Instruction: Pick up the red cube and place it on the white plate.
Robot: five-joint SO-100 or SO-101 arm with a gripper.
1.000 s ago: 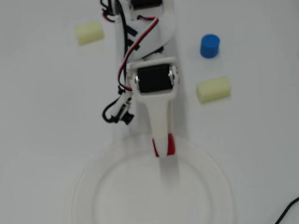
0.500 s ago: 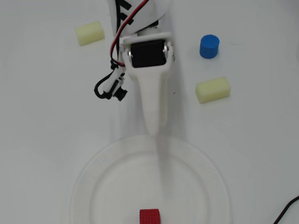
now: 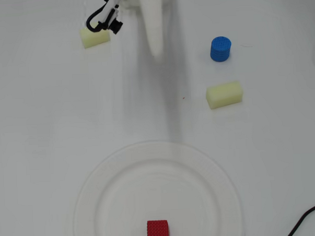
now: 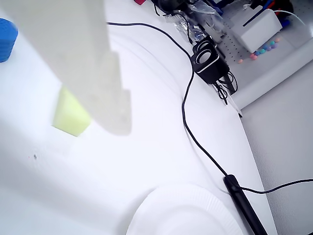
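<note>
Nearby, foam blocks (image 3: 224,94) and blue cylinder (image 3: 220,48) — clear of the white plate (image 3: 212,168).

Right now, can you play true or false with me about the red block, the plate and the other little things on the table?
1. The red cube sits on the white plate. True.
2. The gripper is holding the red cube. False: it is up near the top of the overhead view, far from the cube, holding nothing.
3. The blue cylinder is on the plate. False: it stands on the table, off the plate.
4. Two pale yellow foam blocks lie on the table, one below the blue cylinder in the overhead view, one at upper left. True.
5. A black cable crosses the table in the wrist view. True.
</note>
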